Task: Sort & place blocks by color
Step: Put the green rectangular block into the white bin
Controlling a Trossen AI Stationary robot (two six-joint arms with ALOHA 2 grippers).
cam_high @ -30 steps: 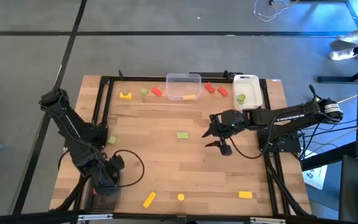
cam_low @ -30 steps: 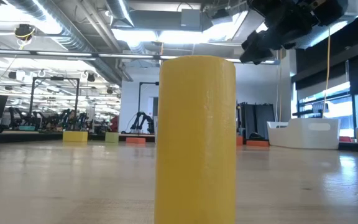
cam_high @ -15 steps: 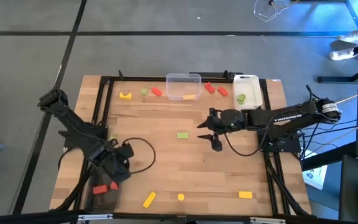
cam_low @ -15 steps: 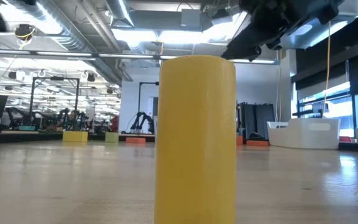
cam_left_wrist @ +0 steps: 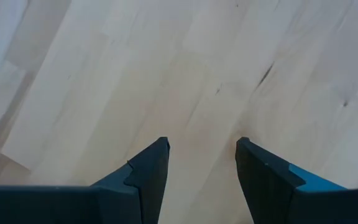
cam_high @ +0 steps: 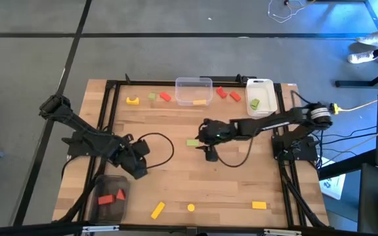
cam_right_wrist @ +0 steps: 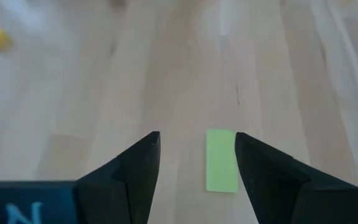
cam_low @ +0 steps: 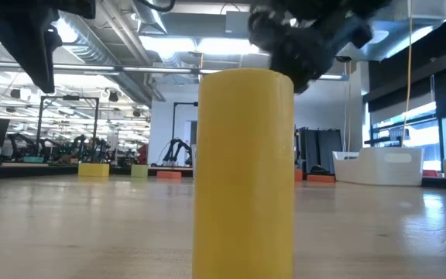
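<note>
A light green block [cam_high: 192,142] lies flat on the wooden table near its middle. My right gripper [cam_high: 205,145] stands open just right of it. In the right wrist view the green block [cam_right_wrist: 221,160] lies on the wood ahead of the open gripper [cam_right_wrist: 197,140], nearer one finger and untouched. My left gripper [cam_high: 140,169] hangs open over bare wood [cam_left_wrist: 202,143] at the table's left. A yellow cylinder block [cam_low: 244,170] stands upright close to the low camera. Other red, yellow and green blocks lie scattered.
A clear container [cam_high: 110,196] at the near left holds two red blocks. At the far edge a clear container [cam_high: 193,90] holds a yellow block and another container [cam_high: 261,97] a green one. Loose blocks lie along the far edge [cam_high: 165,97] and near edge [cam_high: 259,205].
My left gripper has swung away from above the near-left container toward the table's right and far side, turning as it went, and the red blocks in the container now show. My right gripper has reached toward the table's left and come down beside the green block.
</note>
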